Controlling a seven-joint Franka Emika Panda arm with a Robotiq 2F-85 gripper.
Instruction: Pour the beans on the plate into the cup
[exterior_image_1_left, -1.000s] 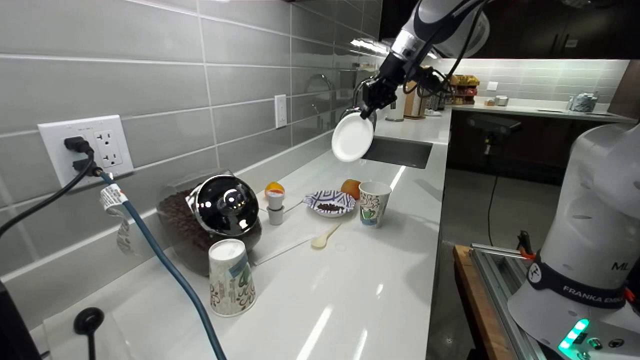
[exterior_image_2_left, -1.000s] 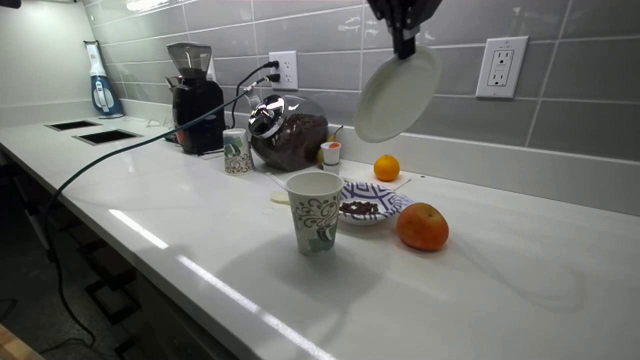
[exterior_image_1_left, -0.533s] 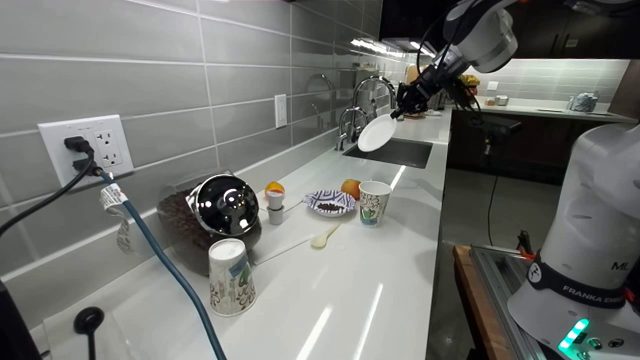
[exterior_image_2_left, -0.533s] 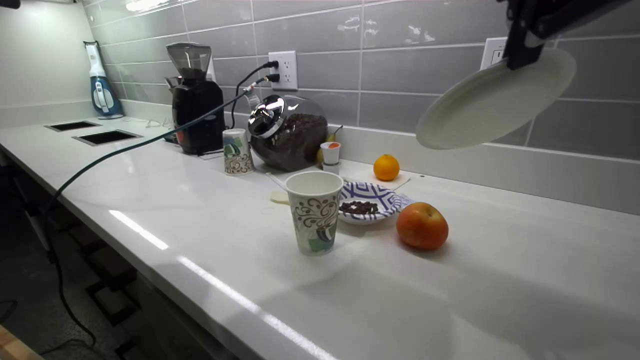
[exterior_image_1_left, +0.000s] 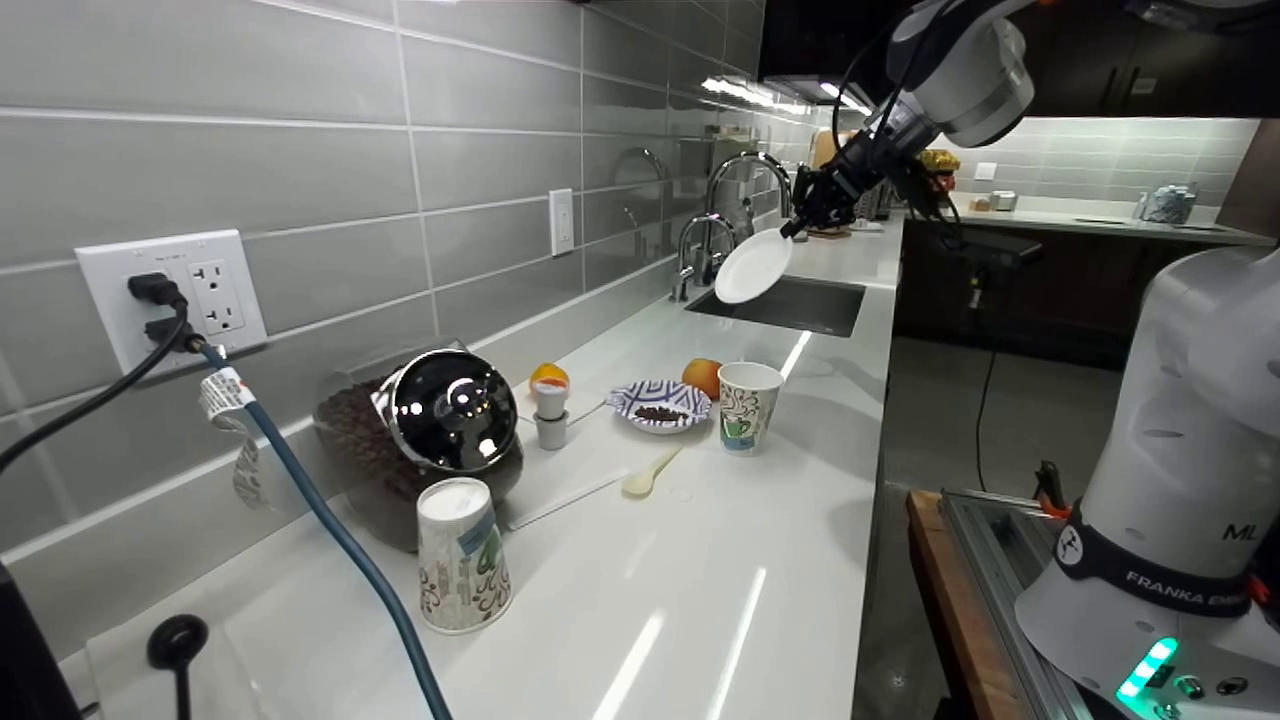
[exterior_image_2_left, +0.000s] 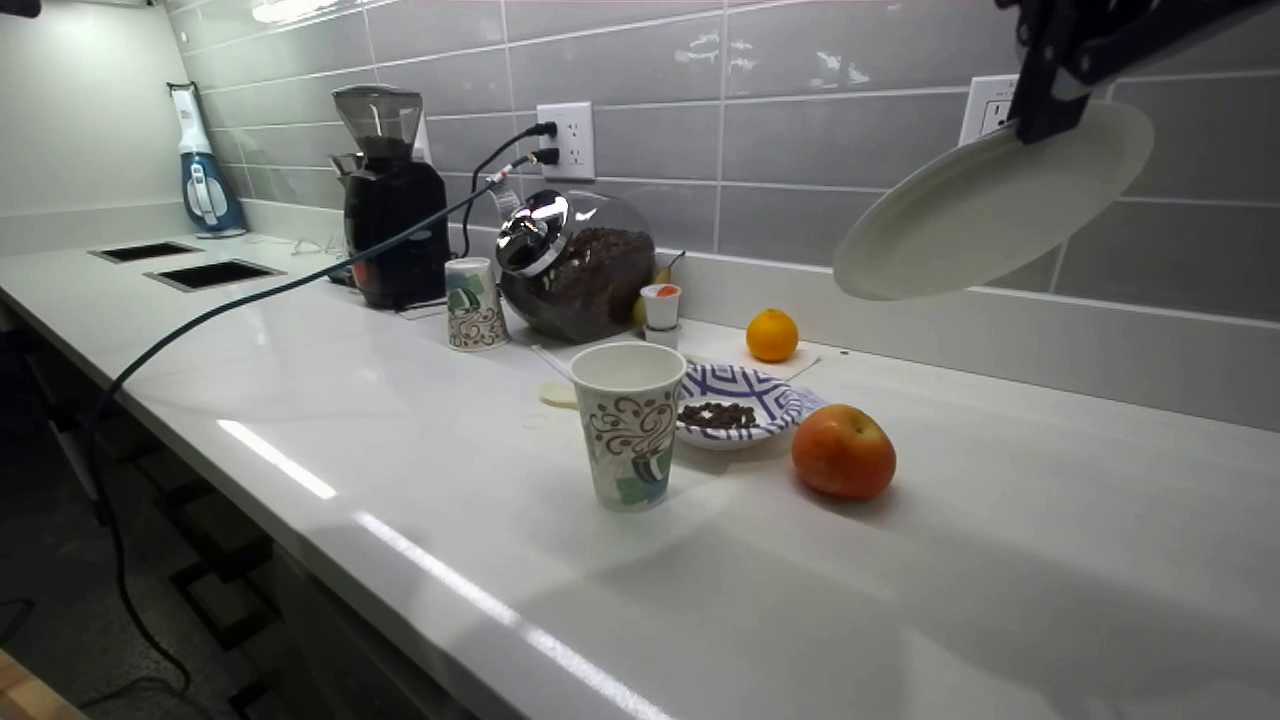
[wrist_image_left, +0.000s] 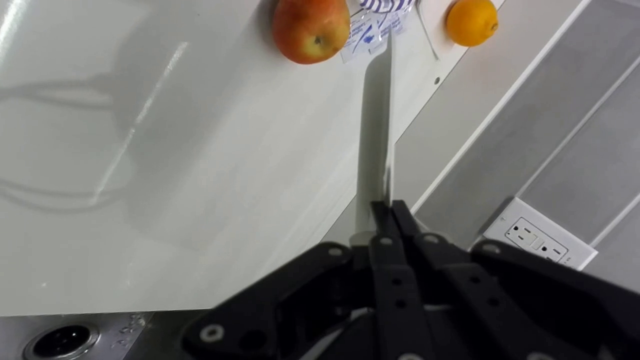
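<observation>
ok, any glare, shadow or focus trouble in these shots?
Both exterior views: long white glare streaks on the countertop, bright highlights on the chrome jar lid; in an exterior view, the white plate looks greyish, shaded; wrist view: broad soft-edged shadow on the countertop, jaws dark and slightly soft, apple clearer.

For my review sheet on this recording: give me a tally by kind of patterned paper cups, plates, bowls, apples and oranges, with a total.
Patterned paper cups: 2 (one upright, one upside down)
White plate, gripped by the hand: 1
Blue-patterned bowl: 1
Apple: 1
Orange: 1
Total: 6
</observation>
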